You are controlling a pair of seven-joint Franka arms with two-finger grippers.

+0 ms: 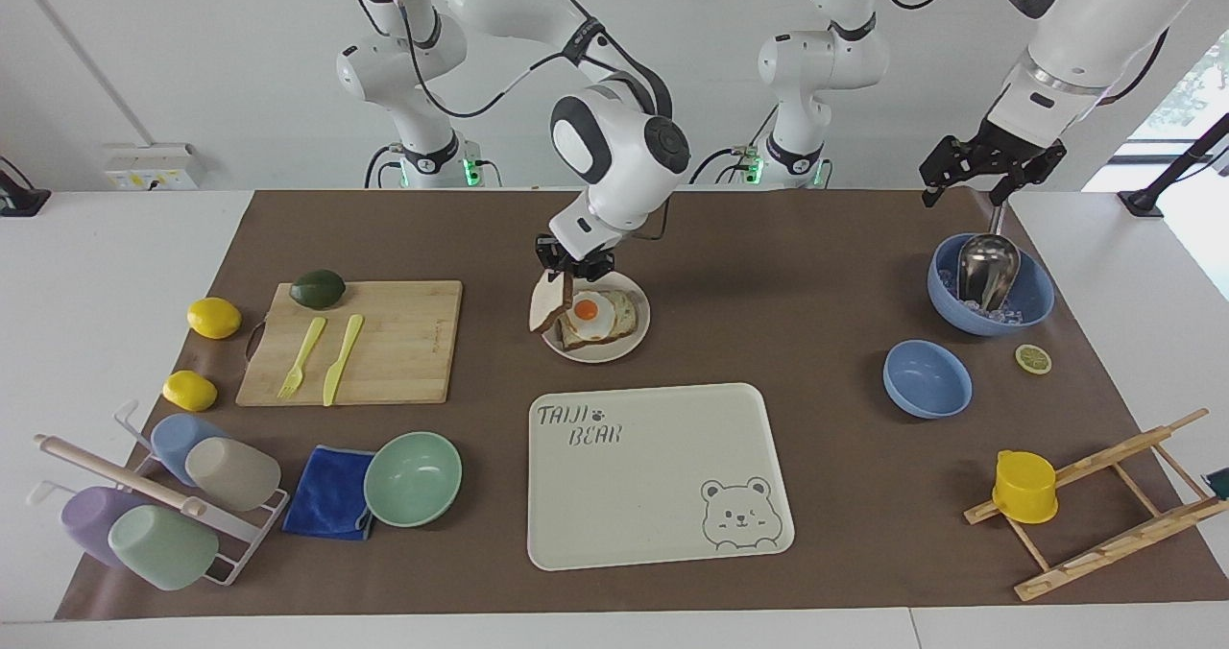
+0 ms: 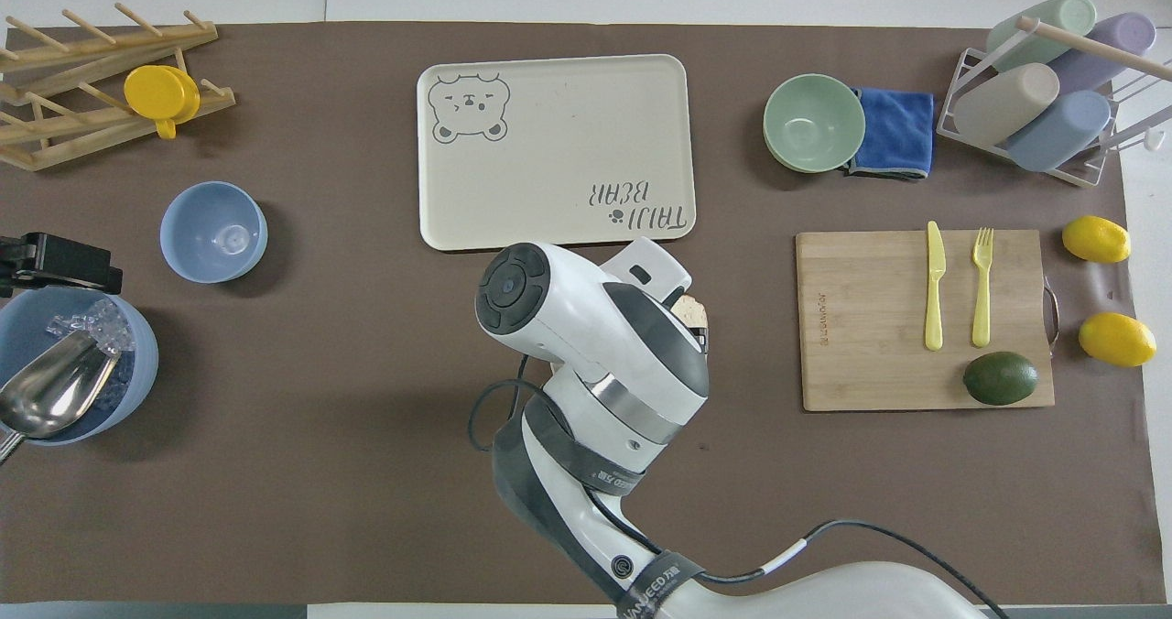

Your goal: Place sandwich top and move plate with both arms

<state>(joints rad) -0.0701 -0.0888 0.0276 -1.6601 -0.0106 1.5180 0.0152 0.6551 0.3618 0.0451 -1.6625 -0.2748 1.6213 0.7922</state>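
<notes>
Because the tray (image 1: 662,476) lies bare on the mat, farther from the robots than the plate (image 1: 636,334), I judge it the spot the plate is meant for once the sandwich is closed. While that waits, the left arm idles with the left gripper (image 1: 991,177) over the ice bowl (image 1: 1032,296); its fingers are parted wide. At the plate's rim toward the right arm's end, the right gripper (image 1: 568,275) pinches the sandwich top (image 1: 548,307) by its upper edge, so the slice hangs almost on edge beside the egg slice (image 1: 595,318), probably ready to be tipped flat over it. It is pale, speckled bread, squarish, with a brown crust along its lower edge.
</notes>
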